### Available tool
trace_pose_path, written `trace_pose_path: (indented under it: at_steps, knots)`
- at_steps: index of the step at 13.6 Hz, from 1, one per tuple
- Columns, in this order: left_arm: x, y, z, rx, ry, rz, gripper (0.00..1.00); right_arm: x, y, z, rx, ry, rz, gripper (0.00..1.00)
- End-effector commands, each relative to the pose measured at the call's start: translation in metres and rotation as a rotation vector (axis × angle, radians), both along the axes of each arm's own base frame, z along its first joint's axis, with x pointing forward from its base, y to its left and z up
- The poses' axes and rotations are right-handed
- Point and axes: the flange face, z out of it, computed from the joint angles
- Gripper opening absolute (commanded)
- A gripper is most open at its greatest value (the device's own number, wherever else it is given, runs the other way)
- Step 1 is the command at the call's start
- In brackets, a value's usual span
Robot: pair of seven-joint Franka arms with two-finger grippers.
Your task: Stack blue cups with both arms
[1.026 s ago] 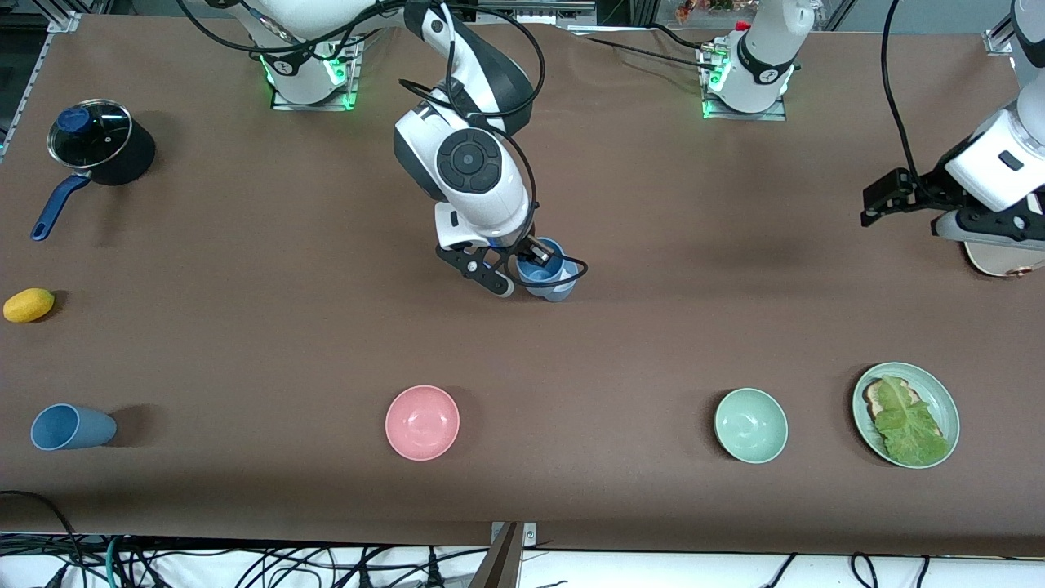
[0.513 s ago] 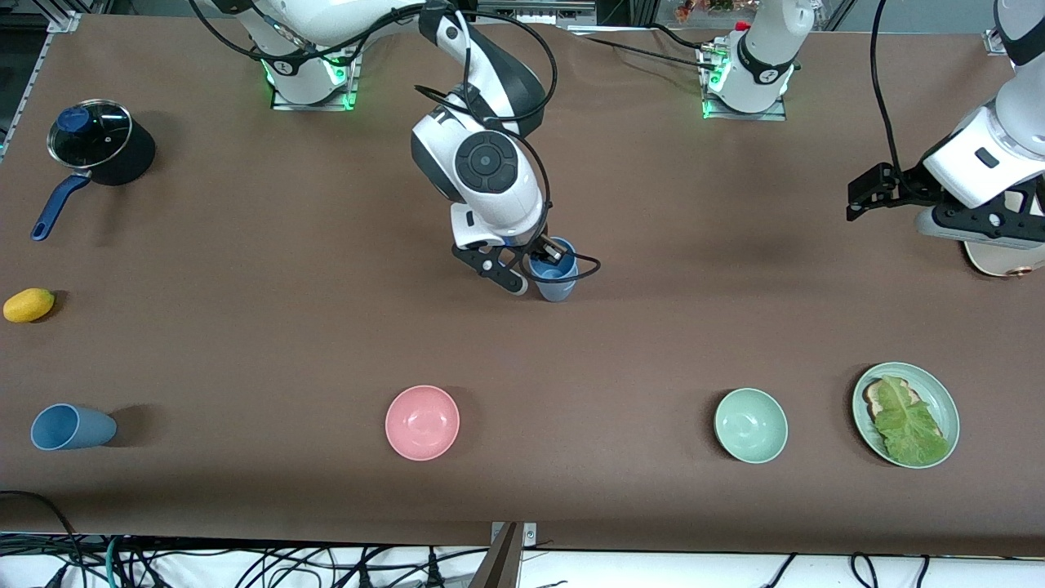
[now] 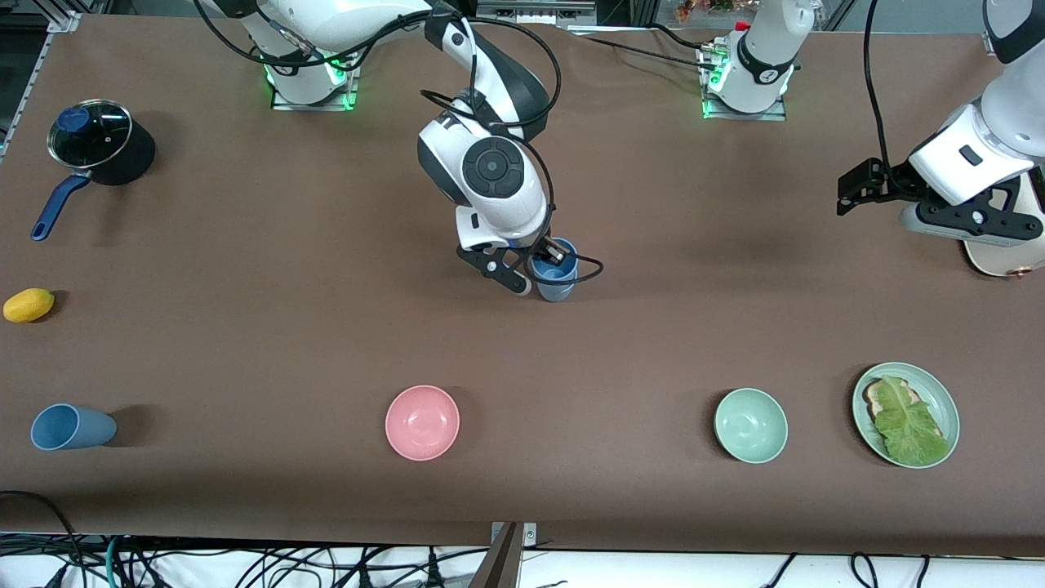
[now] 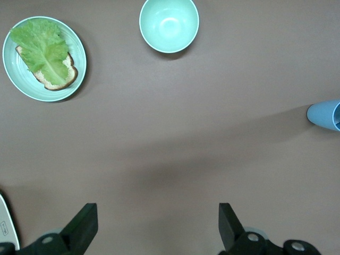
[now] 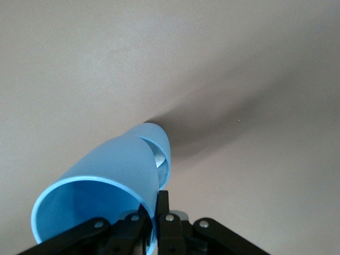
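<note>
My right gripper is shut on the rim of a bright blue cup, one finger inside and one outside. It holds the cup mouth up and tilted, low over the middle of the table. The right wrist view shows the grip on this cup. Another blue cup, standing on the table under the held one, shows in the left wrist view. A third, greyer blue cup stands upright near the front edge at the right arm's end. My left gripper is open and empty in the air at the left arm's end.
A pink bowl, a pale green bowl and a green plate with bread and lettuce stand along the front. A lidded black pot and a yellow fruit are at the right arm's end.
My right gripper has carried the blue cup a little toward the left arm's end. My left gripper has moved slightly toward the middle of the table.
</note>
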Motion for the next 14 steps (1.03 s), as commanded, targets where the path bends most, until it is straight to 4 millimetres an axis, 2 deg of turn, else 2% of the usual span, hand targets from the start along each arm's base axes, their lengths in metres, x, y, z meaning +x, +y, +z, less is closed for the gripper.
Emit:
trace_pose_path:
  at_steps: [1,9,10,11,12,13,14]
  knots:
    - [-0.004,0.0,0.011,-0.005,-0.003,-0.01,1.0,-0.005,0.013,-0.001,0.011,0.005,-0.007,0.0]
    - [-0.002,0.0,0.01,-0.003,-0.006,-0.01,1.0,-0.008,0.014,-0.009,-0.001,0.015,-0.007,0.0]
    - [-0.001,0.003,0.009,-0.003,-0.005,-0.003,1.0,-0.008,0.014,-0.011,-0.005,0.018,-0.006,0.09]
    - [0.0,0.009,0.008,-0.003,-0.005,0.007,1.0,-0.007,0.013,-0.011,-0.006,0.019,-0.009,0.46]
    - [0.0,0.013,0.007,0.005,-0.004,0.005,1.0,-0.006,0.012,-0.012,-0.007,0.02,-0.01,0.67]
    - [0.0,0.014,0.008,0.01,-0.005,0.006,1.0,-0.005,0.01,-0.012,-0.009,0.018,-0.011,0.8]
    - [0.0,0.012,0.007,0.01,-0.004,0.005,1.0,-0.004,0.01,-0.011,-0.007,0.016,-0.013,1.0]
